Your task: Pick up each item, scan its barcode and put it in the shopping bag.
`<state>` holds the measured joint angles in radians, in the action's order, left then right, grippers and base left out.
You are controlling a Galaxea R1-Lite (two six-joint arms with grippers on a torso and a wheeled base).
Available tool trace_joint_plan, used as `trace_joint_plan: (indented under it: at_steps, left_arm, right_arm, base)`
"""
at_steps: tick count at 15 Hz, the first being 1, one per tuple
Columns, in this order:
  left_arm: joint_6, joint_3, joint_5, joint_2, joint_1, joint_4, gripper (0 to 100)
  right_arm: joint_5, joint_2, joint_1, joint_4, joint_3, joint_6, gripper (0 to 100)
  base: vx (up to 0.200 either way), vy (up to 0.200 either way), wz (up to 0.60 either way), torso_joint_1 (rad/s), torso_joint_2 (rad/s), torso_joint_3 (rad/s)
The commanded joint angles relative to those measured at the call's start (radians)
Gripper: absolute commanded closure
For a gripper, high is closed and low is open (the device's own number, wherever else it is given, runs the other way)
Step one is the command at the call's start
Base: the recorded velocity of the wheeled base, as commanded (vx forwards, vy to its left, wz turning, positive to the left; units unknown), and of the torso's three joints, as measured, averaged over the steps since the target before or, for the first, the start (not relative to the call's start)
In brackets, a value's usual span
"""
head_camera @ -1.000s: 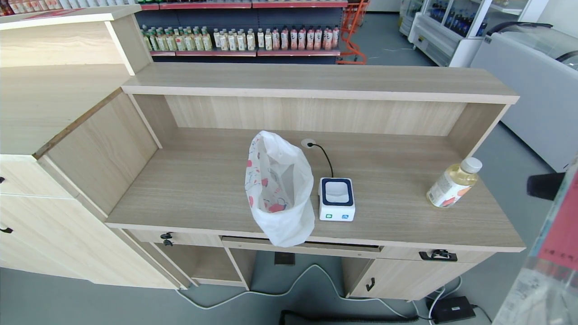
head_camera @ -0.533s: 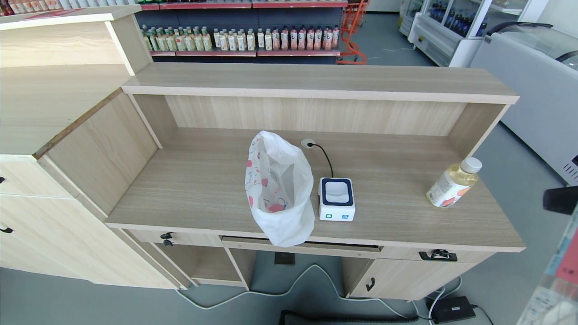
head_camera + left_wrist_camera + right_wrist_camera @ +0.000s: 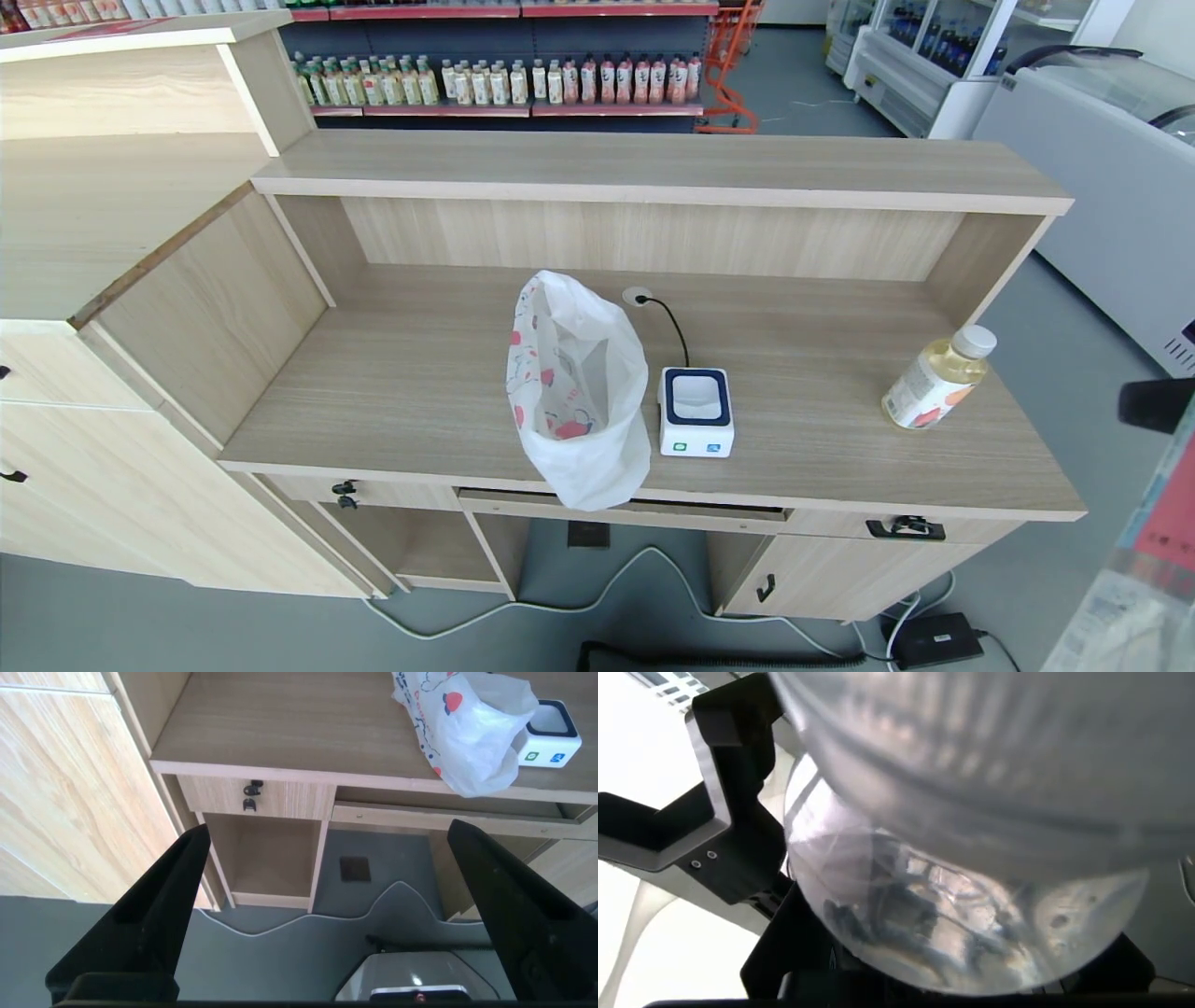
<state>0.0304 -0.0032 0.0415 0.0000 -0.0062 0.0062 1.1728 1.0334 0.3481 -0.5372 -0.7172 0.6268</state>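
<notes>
Across the middle of the head view stretches a long, light wooden checkout counter (image 3: 392, 373) with a raised back ledge. At its centre, near the front edge, stands the white plastic shopping bag (image 3: 579, 392) printed with red shapes, its mouth open and its bottom bulging a little over the edge.

In the lower right corner of the frame, off the counter and well apart from the bag, is a clear plastic bottle with a red label (image 3: 1144, 569). The right gripper (image 3: 962, 859) is clamped on this bottle (image 3: 971, 915), with one black finger (image 3: 729, 803) against its side. That finger (image 3: 1156, 404) pokes in at the right edge of the head view.

Near the counter's right end stands a small bottle of pale yellow drink with a white cap (image 3: 936, 381), leaning slightly.

Just right of the bag sits a small white box scanner with a dark blue frame (image 3: 695, 411), its thin black cable (image 3: 672, 327) running back to a hole in the counter.

The left gripper (image 3: 332, 915) hangs below the counter's front edge, over the grey floor, its black fingers (image 3: 159, 915) spread wide with nothing between them.
</notes>
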Motion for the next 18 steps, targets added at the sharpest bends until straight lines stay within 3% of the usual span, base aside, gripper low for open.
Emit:
trace_joint_plan:
  at_steps: [1,3,6,8,10,12,18]
  left_arm:
    - [0.000,0.000,0.000,0.000,0.000,0.000,0]
    - [0.000,0.000,0.000,0.000,0.000,0.000,0]
    - [0.000,0.000,0.000,0.000,0.000,0.000,0]
    - [0.000,0.000,0.000,0.000,0.000,0.000,0]
    - [0.000,0.000,0.000,0.000,0.000,0.000,0]
    - [0.000,0.000,0.000,0.000,0.000,0.000,0]
    - [0.000,0.000,0.000,0.000,0.000,0.000,0]
  right_arm:
    - [-0.007,0.031,-0.054,-0.001,0.018,-0.075,100]
    - [-0.053,0.116,-0.205,-0.004,0.027,-0.294,100]
    - [-0.226,0.297,-0.368,-0.017,0.007,-0.688,100]
    - [-0.277,0.413,-0.423,-0.127,-0.002,-0.897,100]
    - [-0.355,0.528,-0.419,-0.290,-0.030,-1.020,100]
    - [-0.378,0.672,-0.373,-0.501,-0.090,-1.038,100]
    - [-0.305,0.858,-0.324,-0.668,-0.222,-1.201,100]
  base:
    - [0.000,0.000,0.00,0.000,0.00,0.000]
    - [0.000,0.000,0.00,0.000,0.00,0.000]
    - [0.000,0.000,0.00,0.000,0.00,0.000]
    - [0.000,0.000,0.00,0.000,0.00,0.000]
    - [0.000,0.000,0.00,0.000,0.00,0.000]
    - [0.000,0.000,0.00,0.000,0.00,0.000]
    - [0.000,0.000,0.00,0.000,0.00,0.000]
